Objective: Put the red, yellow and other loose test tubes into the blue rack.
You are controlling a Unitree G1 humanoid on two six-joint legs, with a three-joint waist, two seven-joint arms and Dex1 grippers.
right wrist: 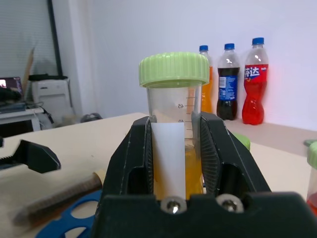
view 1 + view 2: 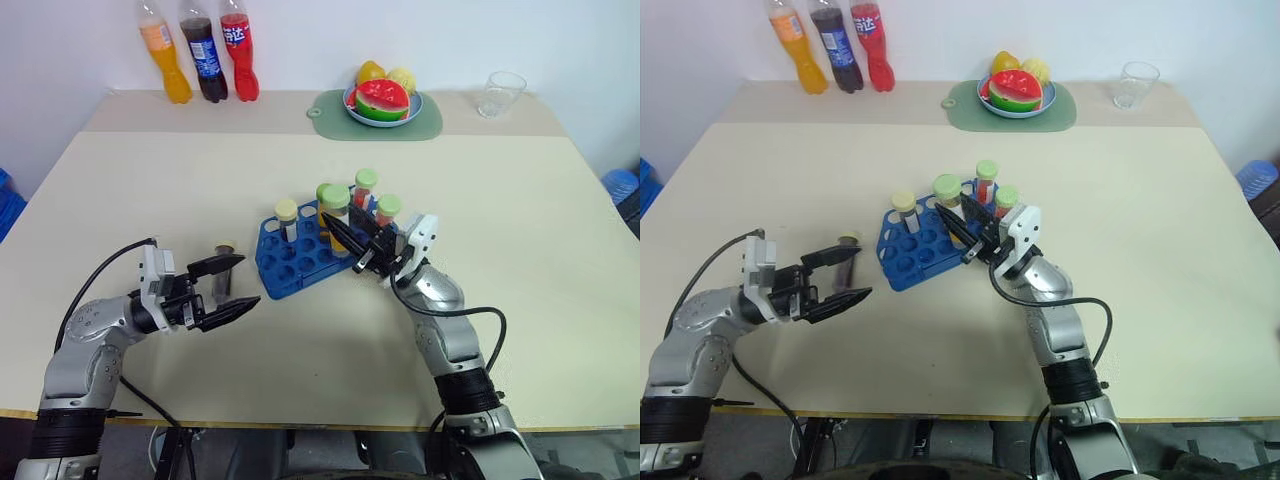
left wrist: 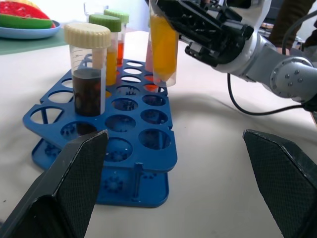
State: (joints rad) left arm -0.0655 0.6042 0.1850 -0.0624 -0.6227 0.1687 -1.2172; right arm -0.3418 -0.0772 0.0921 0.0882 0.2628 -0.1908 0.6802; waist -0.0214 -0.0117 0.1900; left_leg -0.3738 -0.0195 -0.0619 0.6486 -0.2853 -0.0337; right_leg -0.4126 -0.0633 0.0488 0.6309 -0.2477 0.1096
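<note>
My right pincer [image 2: 352,243], clamped on the upright green-capped yellow-liquid tube [image 3: 163,47], hangs directly over the blue plastic rack [image 2: 292,262].

Rack [image 2: 300,262] mid-bench [image 2: 520,240], several tubes [image 2: 287,218] standing in it. One loose tube [image 2: 224,268] lies left of rack. Three bottles [image 2: 200,52] back left, fruit plate [image 2: 384,110] on mat [image 2: 330,112] back centre, glass [image 2: 500,93] back right.
</note>
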